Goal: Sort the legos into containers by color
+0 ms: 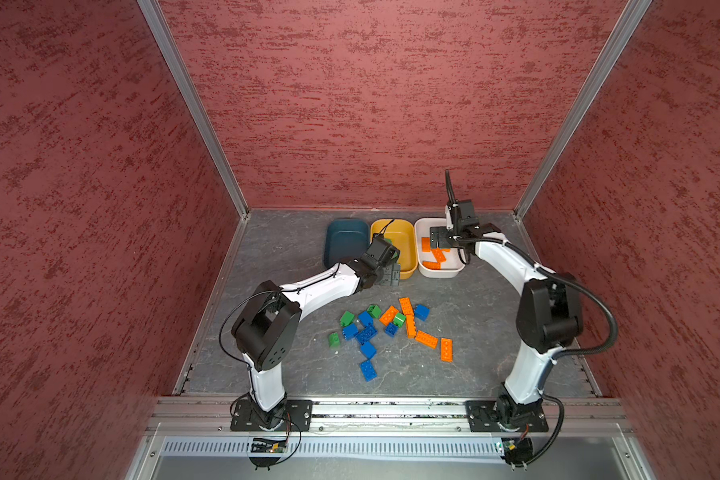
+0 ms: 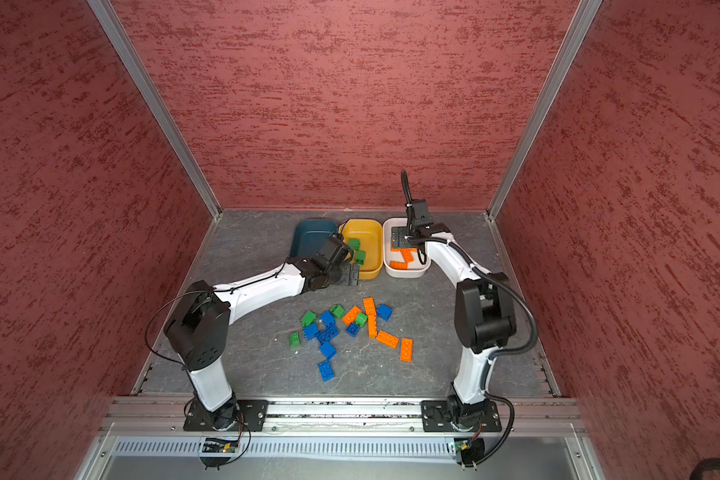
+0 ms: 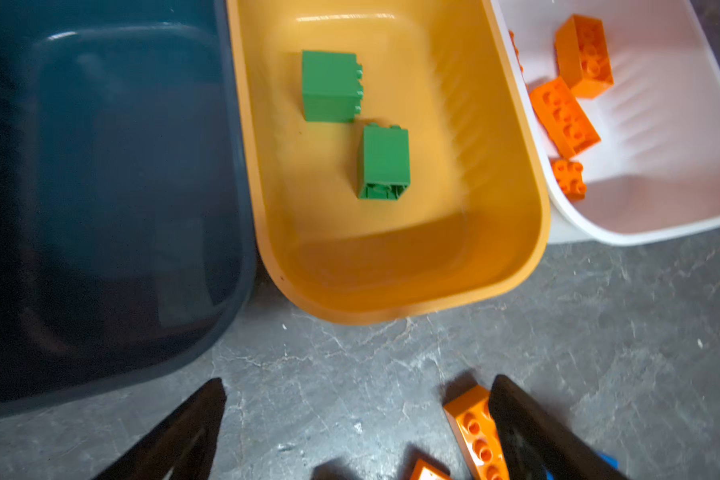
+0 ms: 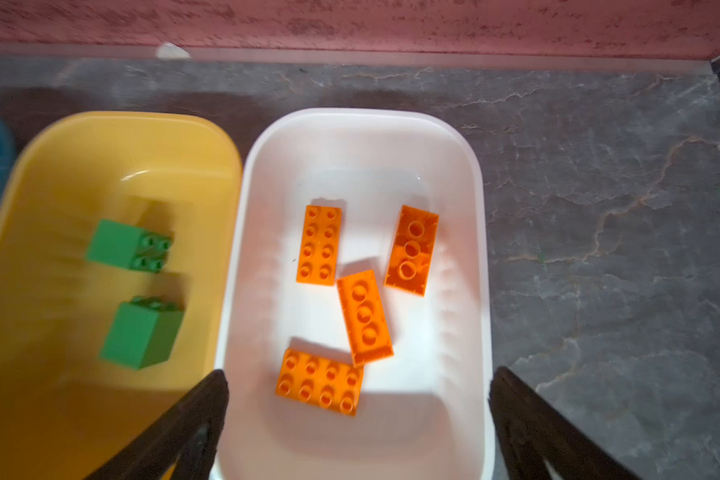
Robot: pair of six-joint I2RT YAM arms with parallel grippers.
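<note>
Right gripper (image 4: 360, 374), jaws spread and empty, hangs over the white tub (image 4: 466, 232) where four orange bricks (image 4: 319, 245) lie; lift clear of its rim before swinging to the loose legos (image 1: 385, 328) on the table (image 1: 474, 316). Left gripper (image 3: 358, 386), likewise spread empty, hovers before the yellow tub (image 3: 516, 208)

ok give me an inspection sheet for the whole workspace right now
surface: grey marbled tabletop, no spills seen
job's things: white tub holds four orange bricks; yellow tub holds two green bricks; teal tub shows no bricks; loose pile of blue, green and orange bricks mid-table
clutter: white scrap at the foot of the back wall
grippers: left end effector open, empty, near the yellow tub's front; right end effector open, empty, over the white tub
cables: black cable loops off the right arm; thin cable loops off the left
surroundings: red textured walls, aluminium frame posts
</note>
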